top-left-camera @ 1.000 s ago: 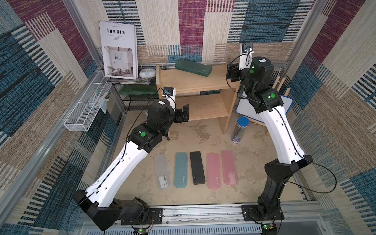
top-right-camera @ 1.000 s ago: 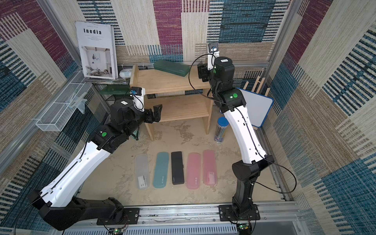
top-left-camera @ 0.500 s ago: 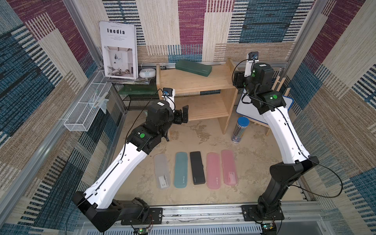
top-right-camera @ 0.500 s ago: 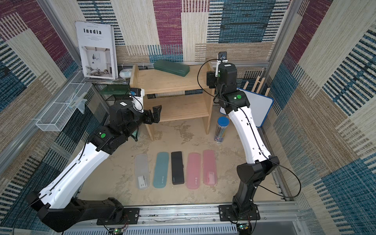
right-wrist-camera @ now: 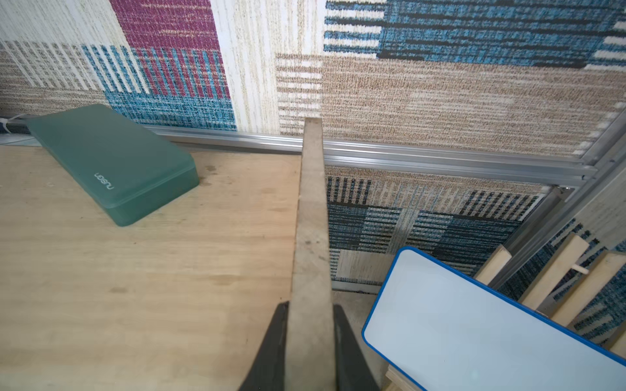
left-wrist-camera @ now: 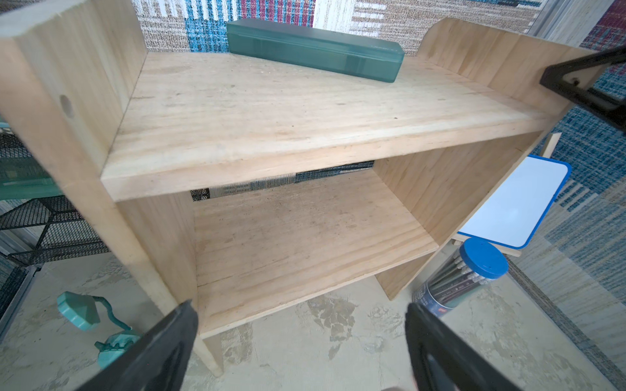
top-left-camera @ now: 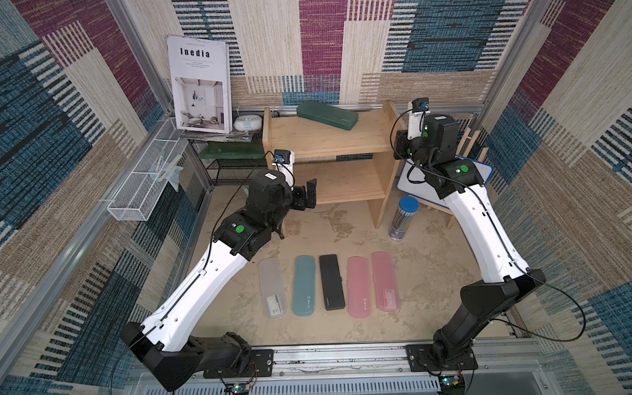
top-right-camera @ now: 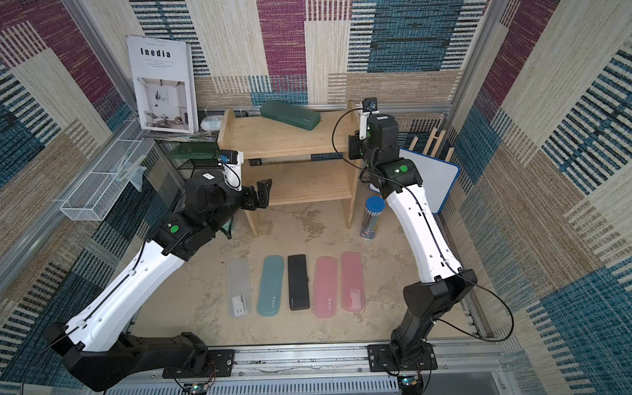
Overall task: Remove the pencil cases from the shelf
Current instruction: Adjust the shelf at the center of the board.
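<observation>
A dark green pencil case point(top-left-camera: 327, 115) point(top-right-camera: 290, 116) point(left-wrist-camera: 315, 49) point(right-wrist-camera: 111, 162) lies at the back of the top tier of the wooden shelf point(top-left-camera: 328, 140) point(top-right-camera: 284, 136) point(left-wrist-camera: 305, 111). My right gripper point(right-wrist-camera: 310, 306) point(top-left-camera: 398, 147) is shut on the upper edge of the shelf's right side panel point(right-wrist-camera: 311, 220). The left gripper point(left-wrist-camera: 301, 311) point(top-left-camera: 307, 195) hangs open and holds nothing, in front of the bare lower tier's left end. On the floor in a row lie a translucent white case point(top-left-camera: 272, 292), a teal case point(top-left-camera: 303, 285), a black case point(top-left-camera: 331, 282) and two pink cases point(top-left-camera: 359, 290) point(top-left-camera: 384, 281).
A blue-lidded pencil tube point(top-left-camera: 403, 217) stands by the shelf's right leg. Behind it leans a blue-rimmed whiteboard point(top-right-camera: 431, 184). Left of the shelf are a black wire rack point(top-left-camera: 232, 167), a white wire basket point(top-left-camera: 143, 184) and a book point(top-left-camera: 200, 83). A teal clip-like thing point(left-wrist-camera: 91, 315) lies on the floor.
My right gripper has dropped onto the shelf's right side panel and closed on it. The left arm and all the cases have stayed where they were.
</observation>
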Tool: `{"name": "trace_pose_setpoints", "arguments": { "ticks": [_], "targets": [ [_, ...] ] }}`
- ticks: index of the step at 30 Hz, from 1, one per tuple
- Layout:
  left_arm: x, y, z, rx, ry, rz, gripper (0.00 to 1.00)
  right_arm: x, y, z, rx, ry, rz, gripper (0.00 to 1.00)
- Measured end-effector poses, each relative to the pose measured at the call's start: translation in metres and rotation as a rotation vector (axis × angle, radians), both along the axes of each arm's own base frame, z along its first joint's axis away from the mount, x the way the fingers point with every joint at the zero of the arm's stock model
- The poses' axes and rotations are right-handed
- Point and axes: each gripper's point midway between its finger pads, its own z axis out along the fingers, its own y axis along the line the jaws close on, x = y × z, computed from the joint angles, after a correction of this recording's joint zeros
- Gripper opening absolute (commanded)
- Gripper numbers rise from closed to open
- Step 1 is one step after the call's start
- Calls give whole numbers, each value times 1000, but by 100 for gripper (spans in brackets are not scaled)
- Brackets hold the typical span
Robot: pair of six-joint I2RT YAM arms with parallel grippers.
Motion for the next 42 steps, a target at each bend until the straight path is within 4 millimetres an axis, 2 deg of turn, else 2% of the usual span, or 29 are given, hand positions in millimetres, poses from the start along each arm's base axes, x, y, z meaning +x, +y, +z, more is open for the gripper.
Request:
{"name": "trace_pose_setpoints", "arguments": {
  "ticks": [9,12,15,25,26,27,28,29,30,31,32,39,42],
  "targets": [
    [1,-4,-3,-9,5,-15,99,-27,1,-1,8,30,-5,0],
    [2,-5,0,-25,-3,-13,99,-30,2,-1,12,37,-9,3],
    [2,-5,1,-28,-4,-13,99,-31,2,-1,15,40,-9,0],
    [2,-4,1,-29,-6,-10,99,-40,7,-2,48,60,9,0],
    [2,-4,1,-30,-7,-10,99,-41,8,-3,56,62,12,8],
    [2,-4,2,-30,-7,-10,99,-42,9,-3,60,62,15,24],
    [2,-4,1,-30,-7,-10,99,-44,11,-3,64,62,19,46],
    [2,-4,1,-30,-7,-10,99,-45,12,-2,79,64,26,65],
    [2,-4,1,-30,-7,-10,99,-47,17,-1,108,68,50,76],
    [2,-4,1,-30,-7,-10,100,-50,22,3,131,69,78,93],
    [2,-4,1,-30,-8,-10,99,-54,27,7,146,66,100,99],
    [2,-4,3,-30,-12,-10,99,-69,36,66,181,-83,203,99],
    [2,-4,4,-30,-15,-11,99,-68,52,87,157,-155,294,99]
  ]
}}
